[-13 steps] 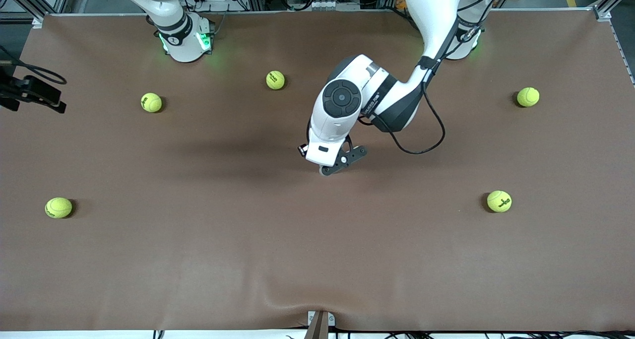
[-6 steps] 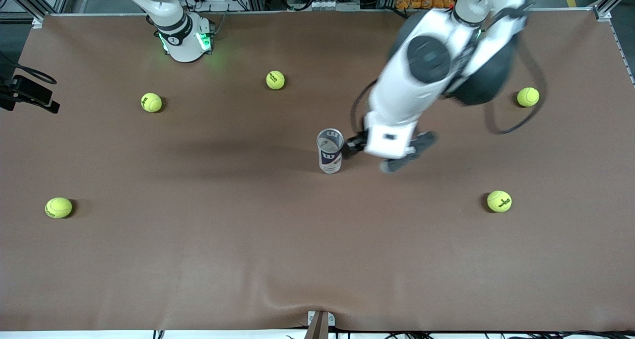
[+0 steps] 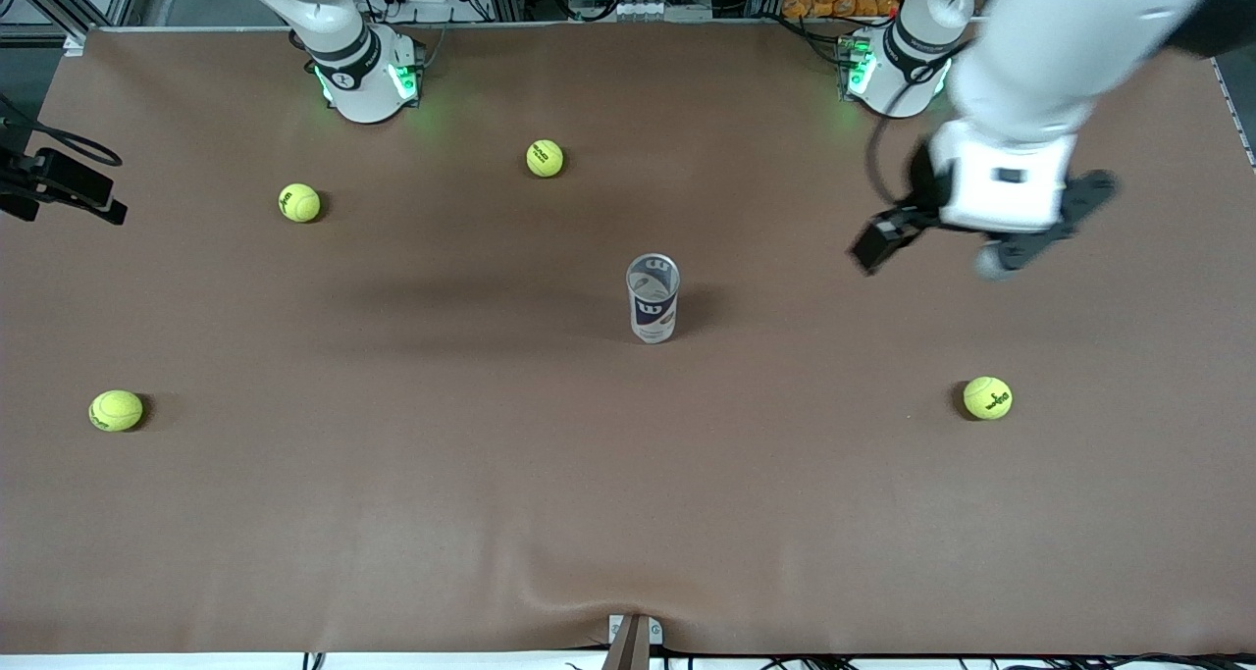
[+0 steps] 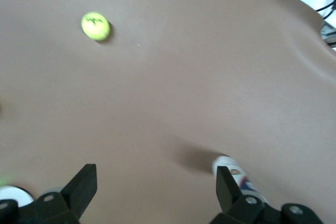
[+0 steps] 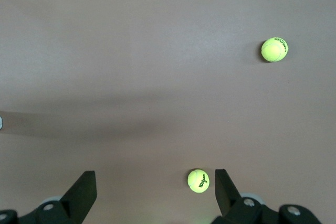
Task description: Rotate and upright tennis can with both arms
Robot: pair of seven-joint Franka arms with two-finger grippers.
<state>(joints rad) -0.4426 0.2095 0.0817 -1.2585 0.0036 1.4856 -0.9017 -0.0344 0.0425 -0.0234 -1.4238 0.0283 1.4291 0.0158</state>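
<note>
The tennis can (image 3: 653,297) stands upright in the middle of the table, silver rim on top, alone and untouched. Its lower part shows in the left wrist view (image 4: 236,171), partly hidden by one of my fingers. My left gripper (image 3: 937,250) is open and empty, raised over the table toward the left arm's end, well apart from the can; its open jaws show in the left wrist view (image 4: 156,188). My right gripper (image 5: 155,192) is open and empty, high over the table; its fingers show at the left edge of the front view.
Several yellow-green tennis balls lie scattered: one (image 3: 545,158) and another (image 3: 299,202) near the right arm's base, one (image 3: 116,410) at that end, one (image 3: 987,397) toward the left arm's end. My right gripper (image 3: 64,184) juts in at the table's edge.
My left gripper has let go of the can and swung up and away toward the left arm's end. The can, hidden by the arm before, now stands uncovered. The right arm has not moved.
</note>
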